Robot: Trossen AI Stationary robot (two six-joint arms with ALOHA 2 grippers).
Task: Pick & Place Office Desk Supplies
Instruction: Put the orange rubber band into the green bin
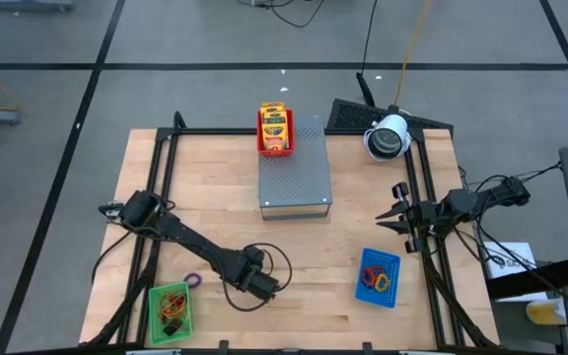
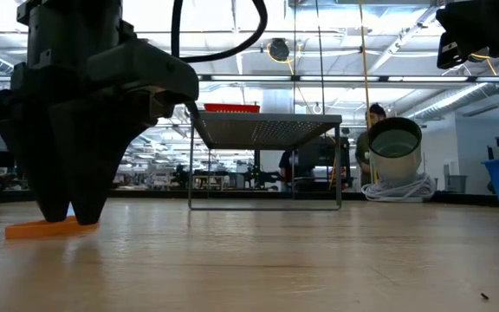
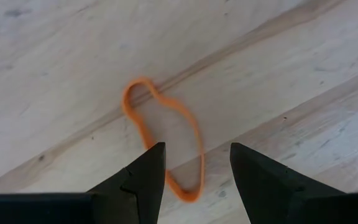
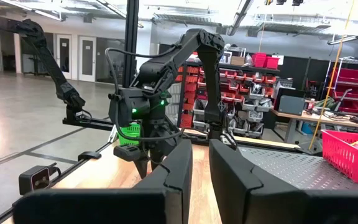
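Rubber band (image 3: 166, 146), thin orange wavy loop, lies flat on the wooden table (image 3: 55, 56) between my left gripper's (image 3: 197, 168) parted fingers; nothing held. My right gripper (image 4: 201, 168) waits, nearly closed.

Both arms are matte black, jointed, with looping black cables. The left tool (image 3: 191, 177) has wedge-shaped dark fingers; the right tool (image 4: 194, 171) has the same kind.
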